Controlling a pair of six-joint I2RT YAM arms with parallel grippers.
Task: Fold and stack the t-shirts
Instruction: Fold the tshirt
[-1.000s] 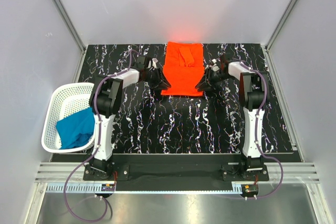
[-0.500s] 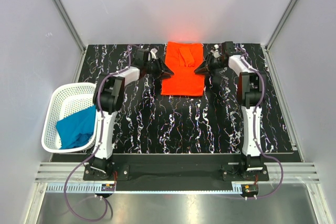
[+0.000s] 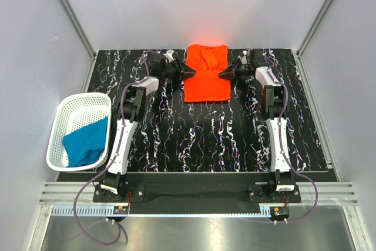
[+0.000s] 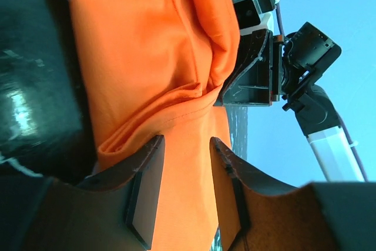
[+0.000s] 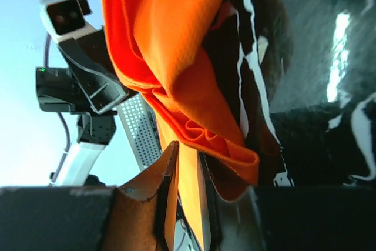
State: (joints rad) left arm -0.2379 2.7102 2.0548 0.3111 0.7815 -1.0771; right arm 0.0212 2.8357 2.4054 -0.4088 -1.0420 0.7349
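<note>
The orange-red t-shirt [image 3: 205,80] lies at the back middle of the table, with its near edge drawn up toward the back. My left gripper [image 3: 191,73] is at its left edge. In the left wrist view the left gripper [image 4: 187,140] has its jaws a little apart with orange cloth [image 4: 147,39] filling the gap. My right gripper [image 3: 222,75] is at the shirt's right edge. In the right wrist view the right gripper [image 5: 189,152] is shut narrowly on a fold of the cloth [image 5: 170,33]. The teal blue t-shirt [image 3: 85,144] lies crumpled in the basket.
A white mesh basket [image 3: 82,99] stands at the table's left edge. The black marbled tabletop [image 3: 205,139] has grey walls on three sides, close behind the shirt. Both arms stretch far forward from their bases at the near edge.
Both grippers have moved from the shirt's near corners toward the back along its sides. The shirt's near edge has drawn back with them, and the shirt looks shorter.
</note>
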